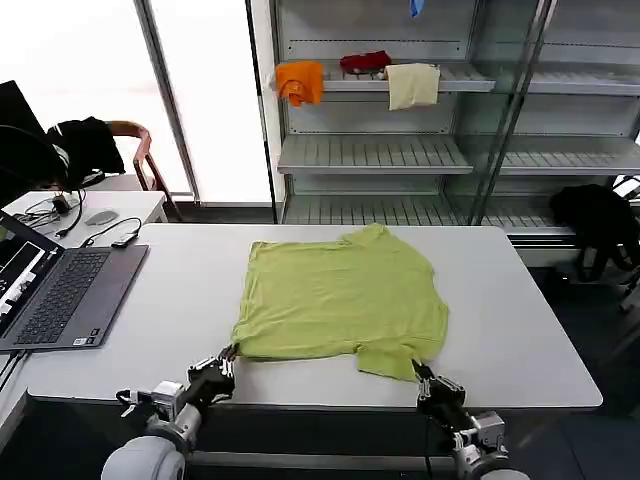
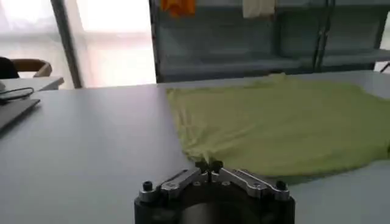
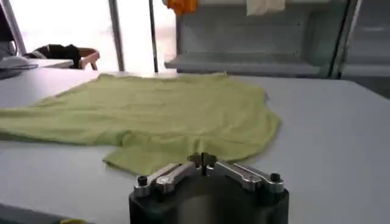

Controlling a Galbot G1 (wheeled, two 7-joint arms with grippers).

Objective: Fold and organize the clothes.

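Head view: taken from above the near edge of the white table [image 1: 540, 330], looking forward and down, shelving [image 1: 420, 150] beyond. Left wrist view: set low behind the left gripper [image 2: 208, 165], close to the tabletop. Right wrist view: likewise behind the right gripper [image 3: 204, 159]. Shared by all three (from differing angles): the T-shirt [image 1: 345, 300].

Left gripper [image 2: 208, 164] pinching T-shirt [image 2: 286, 122] corner on table [image 2: 85, 146].
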